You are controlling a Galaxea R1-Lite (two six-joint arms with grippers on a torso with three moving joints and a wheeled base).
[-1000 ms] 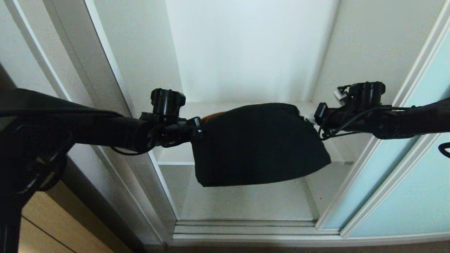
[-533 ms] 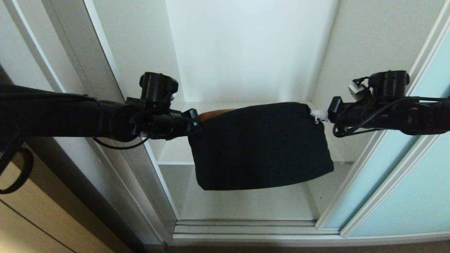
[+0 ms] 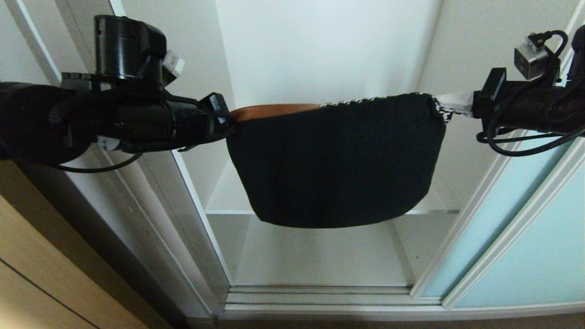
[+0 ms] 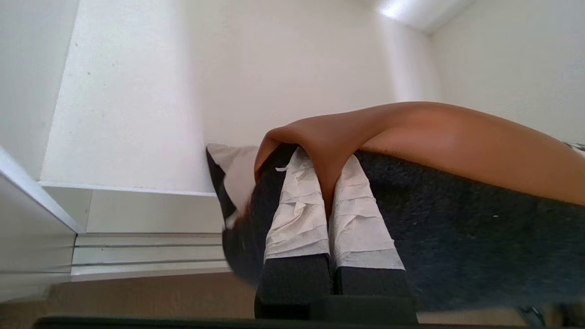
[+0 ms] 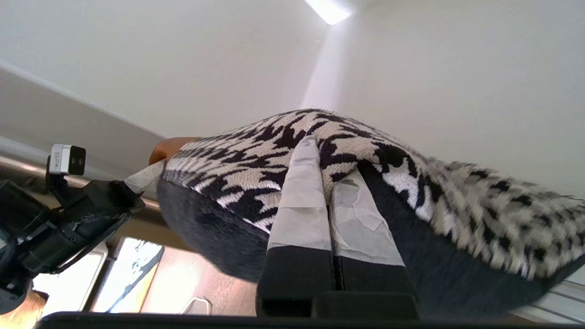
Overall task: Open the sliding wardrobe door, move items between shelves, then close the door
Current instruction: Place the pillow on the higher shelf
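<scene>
A: Both arms are up in front of the open wardrobe, and the cushion point(image 3: 336, 164) hangs between them, clear of every board.

B: Look at the left gripper point(image 4: 327, 183): its taped fingers point(image 4: 297, 210) are pinched tight on the rust-brown corner of the cushion point(image 4: 434, 146), at about nine o'clock on the cushion in the head view.

A: And the right gripper point(image 5: 322, 164) mirrors it at roughly two o'clock, fingers point(image 5: 301, 196) clamped on the houndstooth corner of the cushion point(image 5: 274, 151).

B: From the head camera you mostly get the cushion's black back, with a sliver of brown and houndstooth along the top edge.

A: Its lower edge hangs in front of the shelf point(image 3: 224, 196), and a lower board point(image 3: 320, 260) shows at six o'clock beneath it.

B: The sliding wardrobe door point(image 3: 530, 242) sits off at four o'clock, frosted aqua glass, pushed aside from the opening.

A: From the right wrist camera, the left gripper point(image 5: 137, 183) shows on the far corner.
</scene>
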